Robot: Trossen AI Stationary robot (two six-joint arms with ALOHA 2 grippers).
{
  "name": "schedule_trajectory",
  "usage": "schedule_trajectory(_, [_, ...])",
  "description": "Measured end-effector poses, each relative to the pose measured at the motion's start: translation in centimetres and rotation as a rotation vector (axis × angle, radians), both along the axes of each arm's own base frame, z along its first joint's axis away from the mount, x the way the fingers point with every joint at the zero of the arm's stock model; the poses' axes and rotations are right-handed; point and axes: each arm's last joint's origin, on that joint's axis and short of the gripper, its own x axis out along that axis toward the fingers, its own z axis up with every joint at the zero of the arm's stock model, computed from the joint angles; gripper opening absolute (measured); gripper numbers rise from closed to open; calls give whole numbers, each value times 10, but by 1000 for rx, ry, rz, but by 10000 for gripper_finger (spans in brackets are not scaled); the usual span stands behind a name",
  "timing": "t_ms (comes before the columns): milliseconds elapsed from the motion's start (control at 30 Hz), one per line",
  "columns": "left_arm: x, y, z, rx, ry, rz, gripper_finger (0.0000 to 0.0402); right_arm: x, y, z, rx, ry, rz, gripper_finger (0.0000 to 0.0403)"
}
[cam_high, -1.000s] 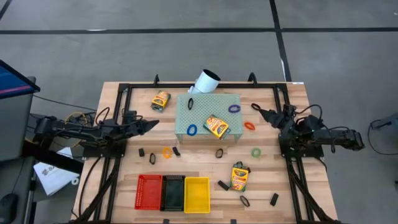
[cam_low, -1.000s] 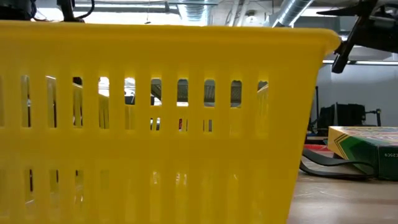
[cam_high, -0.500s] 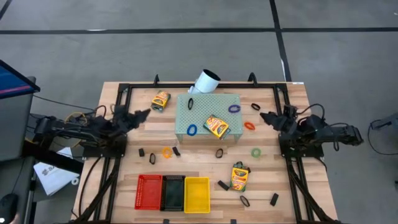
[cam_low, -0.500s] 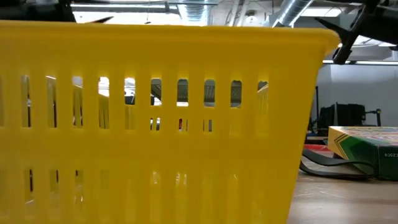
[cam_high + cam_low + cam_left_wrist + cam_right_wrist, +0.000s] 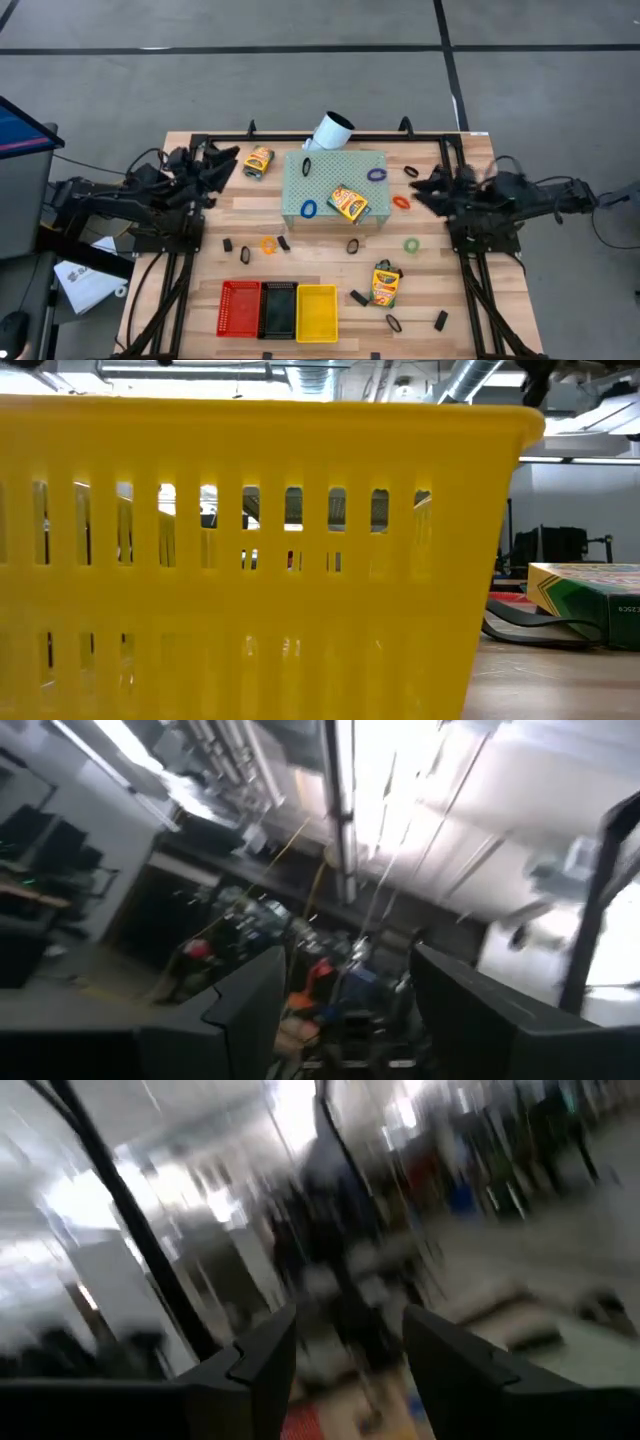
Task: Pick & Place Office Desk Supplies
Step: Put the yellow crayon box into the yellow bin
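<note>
Left claw [image 5: 228, 157] spread near crayon box [image 5: 258, 160] | low view: yellow bin [image 5: 260, 560]

One crayon box [image 5: 348, 203] lies on the perforated block [image 5: 322, 172] — three baskets [image 5: 279, 310] sit apparently empty near the front edge.

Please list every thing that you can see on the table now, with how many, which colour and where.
crayon boxes: three, yellow-orange; one on the perforated block, one far left of it, one near right.
perforated block: one, pale green, table centre.
white tube: one, far edge.
loops: several, blue, purple, orange, green, black, scattered.
black clips: several, near side.
baskets: three, red, black, yellow, near edge.
left gripper: open, by the far-left crayon box.
right gripper: open, right of the block.
</note>
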Motion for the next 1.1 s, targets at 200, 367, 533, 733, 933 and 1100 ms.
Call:
schedule_trajectory(200, [9,0,27,-1,80,21,213,47,22,33,-150,184,98,196])
schedule_trajectory(367, [5,0,49,23,137,23,213,85,47,53,-329,340,180,217])
schedule_trajectory(533, [1,-3,62,72,190,-1,213,107,71,52,-453,551,275,232])
schedule_trajectory(733, [-2,-9,67,100,254,-29,213,123,101,50,-401,561,343,235])
schedule_trajectory(933, [-4,-18,67,122,329,-98,213,129,153,61,-268,533,444,235])
schedule_trajectory(1100, [-6,-27,68,142,335,-156,213,142,203,63,-280,622,427,235])
